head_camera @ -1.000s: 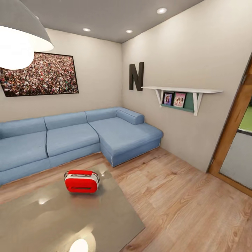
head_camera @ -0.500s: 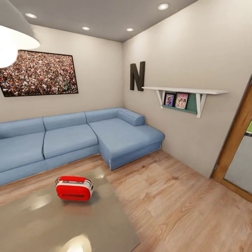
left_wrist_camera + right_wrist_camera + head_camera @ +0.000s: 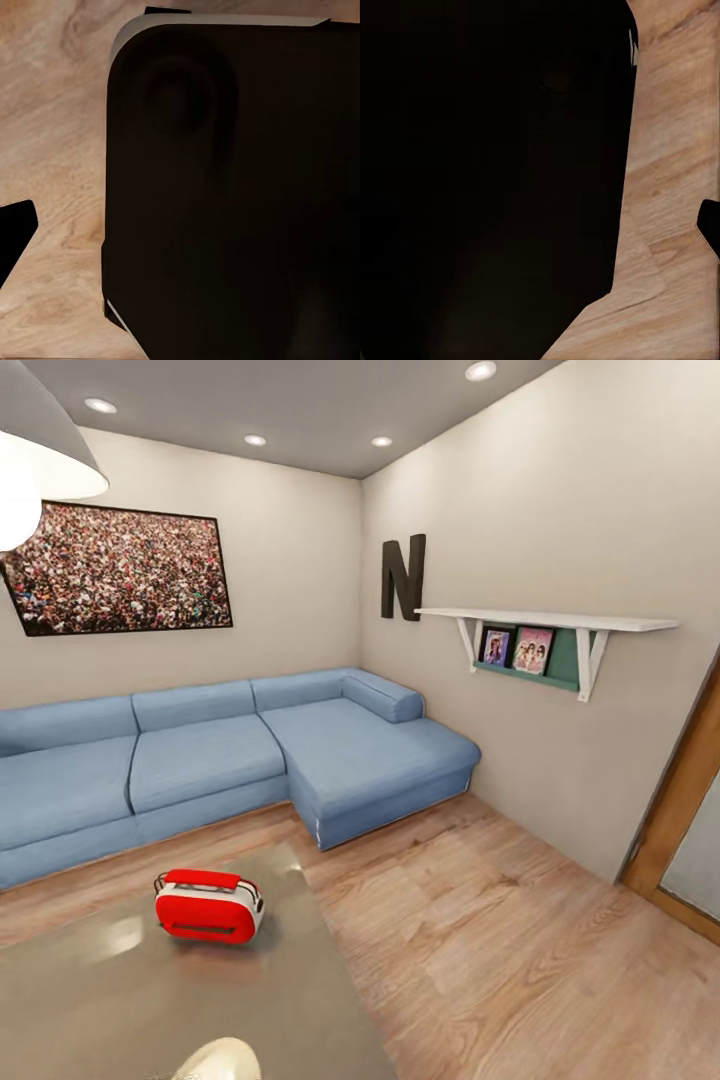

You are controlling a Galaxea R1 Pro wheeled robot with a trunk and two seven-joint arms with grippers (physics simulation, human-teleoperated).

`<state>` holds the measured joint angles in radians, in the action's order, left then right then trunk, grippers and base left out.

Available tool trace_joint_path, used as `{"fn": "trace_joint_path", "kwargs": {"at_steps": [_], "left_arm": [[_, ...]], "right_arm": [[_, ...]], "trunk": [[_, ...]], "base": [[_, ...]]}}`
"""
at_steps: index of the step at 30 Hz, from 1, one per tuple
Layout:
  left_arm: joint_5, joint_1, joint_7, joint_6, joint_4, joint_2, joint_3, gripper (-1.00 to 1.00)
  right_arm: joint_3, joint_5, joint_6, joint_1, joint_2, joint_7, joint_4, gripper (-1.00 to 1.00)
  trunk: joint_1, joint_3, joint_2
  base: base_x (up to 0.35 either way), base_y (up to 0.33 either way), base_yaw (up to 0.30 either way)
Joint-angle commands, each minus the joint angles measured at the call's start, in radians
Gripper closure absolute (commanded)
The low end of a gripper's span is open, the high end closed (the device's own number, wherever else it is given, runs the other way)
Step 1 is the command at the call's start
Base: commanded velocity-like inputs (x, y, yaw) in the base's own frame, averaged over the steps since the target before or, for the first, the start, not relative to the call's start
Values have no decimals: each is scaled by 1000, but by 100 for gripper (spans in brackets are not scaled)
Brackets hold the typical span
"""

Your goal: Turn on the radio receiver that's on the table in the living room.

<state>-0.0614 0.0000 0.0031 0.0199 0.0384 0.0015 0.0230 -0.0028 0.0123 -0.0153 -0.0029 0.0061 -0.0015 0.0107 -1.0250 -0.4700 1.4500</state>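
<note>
1. Here, the small rounded red radio receiver with a pale middle band and a thin handle (image 3: pixel 208 905) stands upright on the large, low, glossy grey surface (image 3: pixel 110 1000), near its far edge. In the head view it lies forward on the left arm's side.
2. Its grille slot faces the camera. The dial cannot be made out from here.
3. Nothing touches the radio receiver, and the grey top around it is bare.
4. Beyond the surface, a blue L-shaped fabric sofa (image 3: pixel 200 760) runs along the beige walls of the living room into the corner.
5. Above the sofa hangs a black-framed picture of a crowd (image 3: pixel 120 570).
6. On the side wall are a dark letter N (image 3: pixel 403 577) and a white bracket shelf (image 3: pixel 550 622) with two small framed photos (image 3: pixel 515 648) beneath its board.
7. Light wood plank floor (image 3: pixel 480 940) spreads towards a brown wooden door frame (image 3: pixel 685 790).
8. Left hand: its wrist view looks onto a large dark rounded panel (image 3: pixel 240 195) above the plank floor, with a black sliver (image 3: pixel 15 232) at the edge. Whether this hand is released or clenched cannot be told.
9. Right hand: its wrist view is much alike, with a dark panel (image 3: pixel 487 180), floor beside it and a black tip (image 3: pixel 711 225) at the edge. Its state cannot be told either.
</note>
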Motion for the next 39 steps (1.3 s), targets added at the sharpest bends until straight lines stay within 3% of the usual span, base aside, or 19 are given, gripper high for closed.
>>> {"fn": "trace_joint_path", "kwargs": {"at_steps": [1, 39], "left_arm": [[0, 0, 0, 0, 0, 0, 0, -100], [0, 0, 0, 0, 0, -2, 0, -100]], "right_arm": [[1, 0, 0, 0, 0, 0, 0, -100], [1, 0, 1, 0, 0, 0, 0, -100]], "trunk": [[0, 0, 0], [0, 0, 0]], "base": [[1, -1, 265], [0, 0, 268]]}}
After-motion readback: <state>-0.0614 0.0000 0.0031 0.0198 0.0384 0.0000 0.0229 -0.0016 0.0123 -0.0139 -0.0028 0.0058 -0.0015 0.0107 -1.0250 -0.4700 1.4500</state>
